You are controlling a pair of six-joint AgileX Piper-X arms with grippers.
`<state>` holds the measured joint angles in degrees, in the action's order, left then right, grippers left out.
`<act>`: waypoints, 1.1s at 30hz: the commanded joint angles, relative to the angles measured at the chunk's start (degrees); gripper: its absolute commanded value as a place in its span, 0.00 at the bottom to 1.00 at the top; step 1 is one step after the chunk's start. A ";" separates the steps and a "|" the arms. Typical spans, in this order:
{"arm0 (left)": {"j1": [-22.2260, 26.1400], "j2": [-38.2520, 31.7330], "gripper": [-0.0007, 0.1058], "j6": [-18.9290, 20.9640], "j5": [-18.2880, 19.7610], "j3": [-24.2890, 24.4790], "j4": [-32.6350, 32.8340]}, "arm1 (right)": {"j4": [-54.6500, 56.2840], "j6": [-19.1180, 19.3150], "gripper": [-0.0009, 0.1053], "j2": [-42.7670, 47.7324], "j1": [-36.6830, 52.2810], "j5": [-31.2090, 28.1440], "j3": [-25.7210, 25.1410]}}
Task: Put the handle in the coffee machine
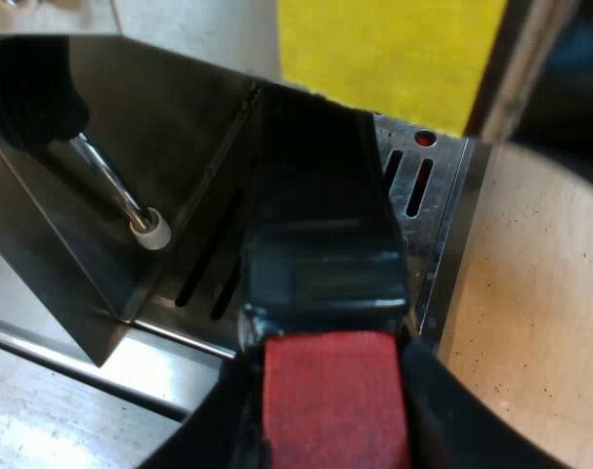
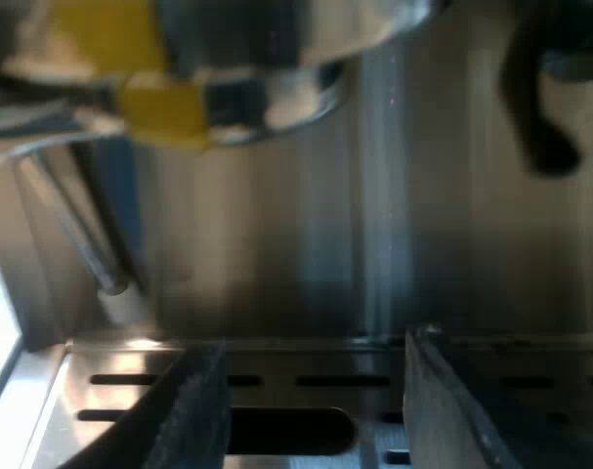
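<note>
Your left claw (image 1: 335, 410) has two glossy black fingers (image 1: 462, 422), broad and rounded along their outer edges. Your right claw (image 2: 316, 415) has duller black fingers (image 2: 184, 415) with straight inner edges. The one at nine o'clock from the claw's middle has a rough, grainy inner face, and the three o'clock one a smooth flank.

This is a coffee-making corner set up on a pale, finely speckled counter (image 1: 535, 322). A stainless-steel espresso machine (image 1: 169, 137) stands on it, with a steam wand (image 1: 110, 186) ending in a white tip and a slotted metal drip tray (image 1: 428, 210) at its foot. Seen close, its steel front (image 2: 276, 234) is plain and brushed. A flat, bright yellow patch sits above the drip tray. From so near it could be a kitchen, a café or a lab bench.
</note>
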<state>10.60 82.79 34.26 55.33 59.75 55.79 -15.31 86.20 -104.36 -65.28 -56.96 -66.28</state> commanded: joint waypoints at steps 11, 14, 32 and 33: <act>-0.17 -0.85 0.01 0.28 6.37 1.23 0.21 | -34.96 20.31 0.41 -9.89 1.64 2.46 -0.17; -0.17 -0.85 0.01 0.28 6.37 1.23 0.21 | -36.73 20.32 0.40 -10.41 2.86 3.15 -0.27; -0.17 -0.85 0.01 0.28 6.37 1.23 0.21 | -44.54 27.13 0.32 -10.40 5.75 8.08 -1.82; -0.17 -0.85 0.01 0.28 6.37 1.23 0.21 | -44.54 27.76 0.31 -10.40 5.75 8.50 -2.01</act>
<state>10.60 82.79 34.26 55.33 59.75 55.79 -57.21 111.95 -115.42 -59.87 -50.25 -67.06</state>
